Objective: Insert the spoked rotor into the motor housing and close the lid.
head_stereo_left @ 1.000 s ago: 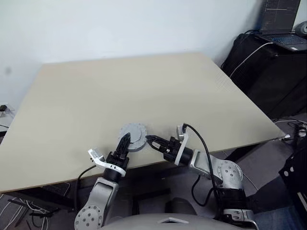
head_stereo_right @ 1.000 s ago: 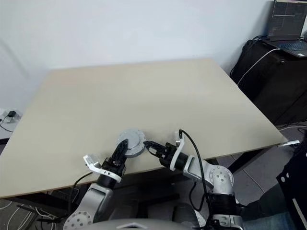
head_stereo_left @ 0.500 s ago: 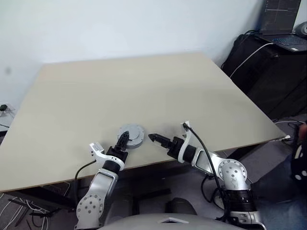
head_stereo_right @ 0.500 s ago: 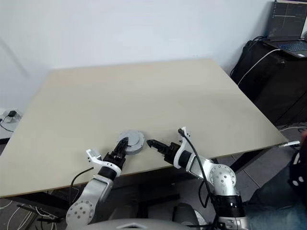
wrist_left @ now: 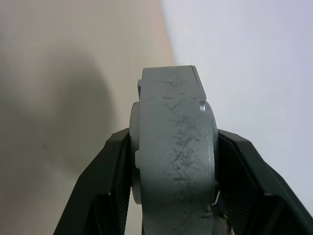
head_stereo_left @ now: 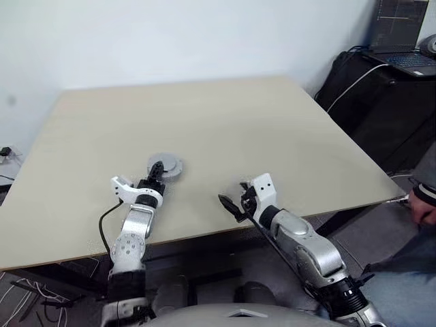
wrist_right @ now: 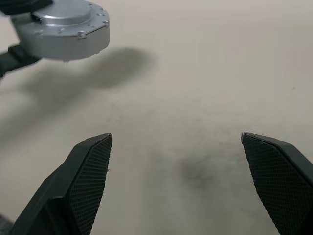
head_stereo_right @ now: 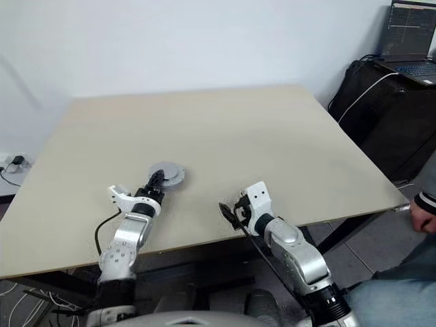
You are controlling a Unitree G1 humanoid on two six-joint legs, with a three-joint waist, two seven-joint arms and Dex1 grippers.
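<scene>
Beige table [head_stereo_left: 272, 136], L hand [head_stereo_left: 157, 169] pinching closed motor housing [head_stereo_left: 165, 165], R hand [head_stereo_left: 228, 206] spread, apart.

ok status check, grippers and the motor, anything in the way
Left gripper shut on the closed motor housing, held above the table. Right gripper open, empty, apart from it. Nothing in the way.

— What sort of place is this?
— A lab or test room, by the look of it — a plain beige table [head_stereo_left: 225, 129] against a bare white wall [head_stereo_left: 170, 37].
— Anything else?
— An open laptop [head_stereo_left: 402, 41] on a black stand at the right, cables [head_stereo_left: 347, 78] trailing down, and a person's sleeve [head_stereo_right: 426, 197] at the edge.
</scene>
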